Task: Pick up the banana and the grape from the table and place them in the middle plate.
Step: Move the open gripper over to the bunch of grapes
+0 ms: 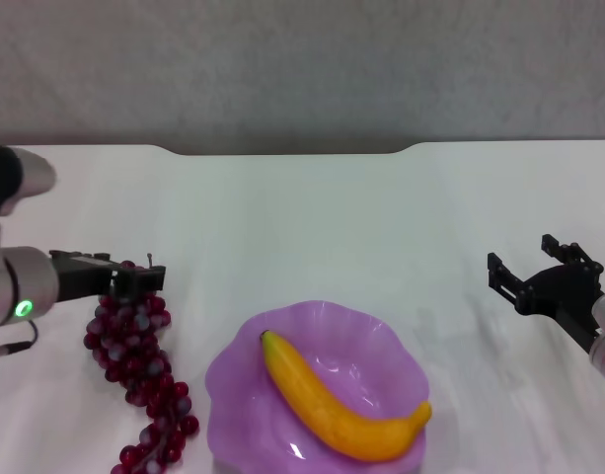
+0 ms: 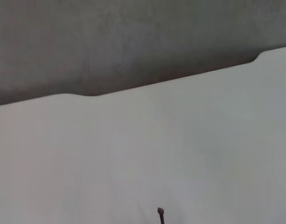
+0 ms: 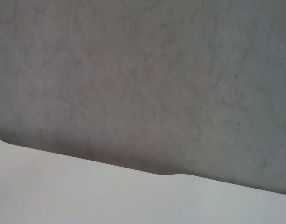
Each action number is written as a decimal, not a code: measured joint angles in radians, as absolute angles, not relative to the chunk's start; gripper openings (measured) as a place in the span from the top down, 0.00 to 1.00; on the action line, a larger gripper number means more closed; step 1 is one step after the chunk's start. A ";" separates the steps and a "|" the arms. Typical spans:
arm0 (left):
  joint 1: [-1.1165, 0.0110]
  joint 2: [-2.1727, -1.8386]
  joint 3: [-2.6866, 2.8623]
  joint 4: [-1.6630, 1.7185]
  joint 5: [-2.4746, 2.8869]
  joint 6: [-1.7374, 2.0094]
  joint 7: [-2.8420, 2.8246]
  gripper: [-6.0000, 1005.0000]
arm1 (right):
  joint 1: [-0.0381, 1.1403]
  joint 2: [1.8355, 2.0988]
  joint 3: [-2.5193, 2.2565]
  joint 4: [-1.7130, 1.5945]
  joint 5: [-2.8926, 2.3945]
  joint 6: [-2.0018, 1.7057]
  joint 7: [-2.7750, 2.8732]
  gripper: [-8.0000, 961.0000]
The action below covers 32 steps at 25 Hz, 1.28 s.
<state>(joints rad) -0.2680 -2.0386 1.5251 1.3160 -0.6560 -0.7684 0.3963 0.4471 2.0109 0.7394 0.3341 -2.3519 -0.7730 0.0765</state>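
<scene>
The banana [image 1: 337, 400] lies inside the purple scalloped plate [image 1: 245, 370] at the front centre of the white table [image 1: 312, 217]. The grape bunch [image 1: 144, 380] lies on the table left of the plate and runs toward the front edge. My left gripper [image 1: 142, 279] sits at the bunch's far, upper end, right by the thin stem [image 1: 149, 260]. The stem's tip also shows in the left wrist view [image 2: 160, 212]. My right gripper [image 1: 527, 261] is open and empty, hovering right of the plate and well apart from it.
The table's notched far edge [image 1: 282, 151] meets a grey wall. The right wrist view shows only the wall and the table's edge [image 3: 170, 176]. Bare tabletop lies behind the plate and between the plate and the right gripper.
</scene>
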 joint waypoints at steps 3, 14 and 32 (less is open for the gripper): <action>-0.303 -2.039 1.536 1.235 -0.675 -0.721 0.399 0.18 | 0.447 2.011 0.739 0.337 -2.353 -0.773 0.077 0.15; -0.352 -2.040 1.546 1.100 -0.695 -0.576 0.428 0.18 | 0.447 2.011 0.739 0.342 -2.356 -0.773 0.075 0.15; -0.415 -2.041 1.577 0.910 -0.792 -0.439 0.469 0.18 | 0.451 2.011 0.735 0.345 -2.357 -0.773 0.072 0.15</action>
<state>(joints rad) -0.4152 -2.0406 1.5771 0.9098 -0.7922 -0.4388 0.4690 0.4511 2.0106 0.7348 0.3452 -2.3575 -0.7735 0.0724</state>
